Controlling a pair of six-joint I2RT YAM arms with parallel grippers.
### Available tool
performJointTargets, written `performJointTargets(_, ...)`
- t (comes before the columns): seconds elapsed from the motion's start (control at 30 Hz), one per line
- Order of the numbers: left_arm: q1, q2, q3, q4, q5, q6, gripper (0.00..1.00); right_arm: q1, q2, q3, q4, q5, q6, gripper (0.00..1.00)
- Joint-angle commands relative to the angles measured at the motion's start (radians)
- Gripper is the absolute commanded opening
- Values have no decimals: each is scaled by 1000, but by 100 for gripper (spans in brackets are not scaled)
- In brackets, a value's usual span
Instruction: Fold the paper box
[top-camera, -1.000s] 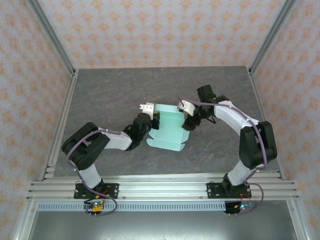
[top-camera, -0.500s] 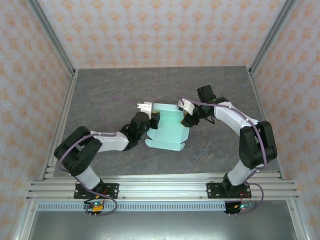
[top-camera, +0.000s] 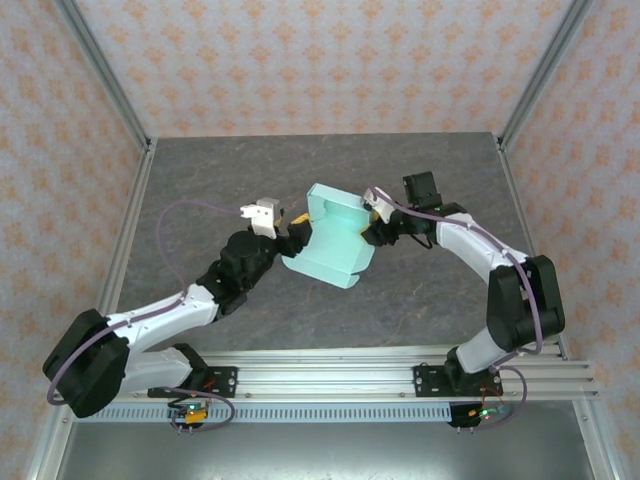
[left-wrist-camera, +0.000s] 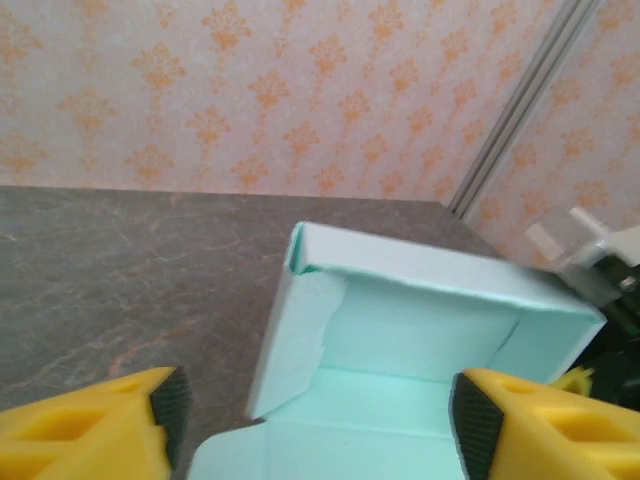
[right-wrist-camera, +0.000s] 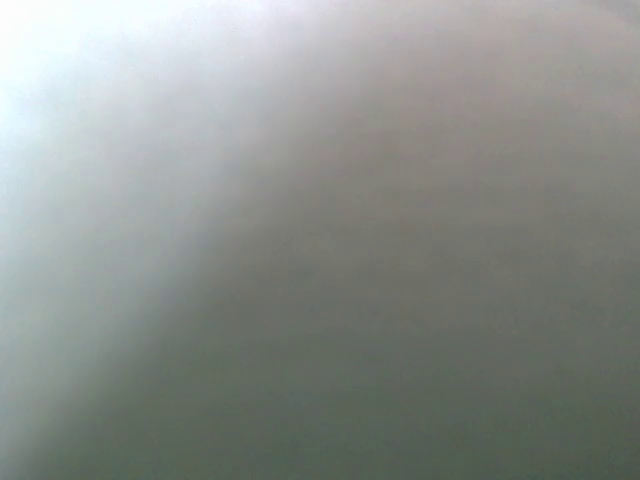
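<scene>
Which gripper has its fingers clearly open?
The left gripper: its yellow fingers stand wide apart at the paper box; the right gripper is hard to judge.

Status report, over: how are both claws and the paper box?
Left claw open, around paper box edge. Right claw at its right wall, state unclear. Box partly folded, walls up. Nothing blocking.

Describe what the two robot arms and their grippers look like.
The left arm and right arm have black joints, white shells and a looping purple cable each. The left gripper has yellow fingers with black pads.
</scene>
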Motion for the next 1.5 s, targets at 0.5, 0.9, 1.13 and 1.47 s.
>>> performJointTargets(0.5,170,253,327,-197,431,336,91,-3,-177,-183,326,-82,473,34)
performJointTargets(0.9,211,391,486,-359,610,505,60,23,-171,-144,174,-61,412,35)
performJointTargets(1.13,212,463,531,-339,623,480,27,51,-167,-117,156,-65,419,35)
performJointTargets(1.47,187,450,477,-231,460,406,11,186,-185,-136,250,153,589,35)
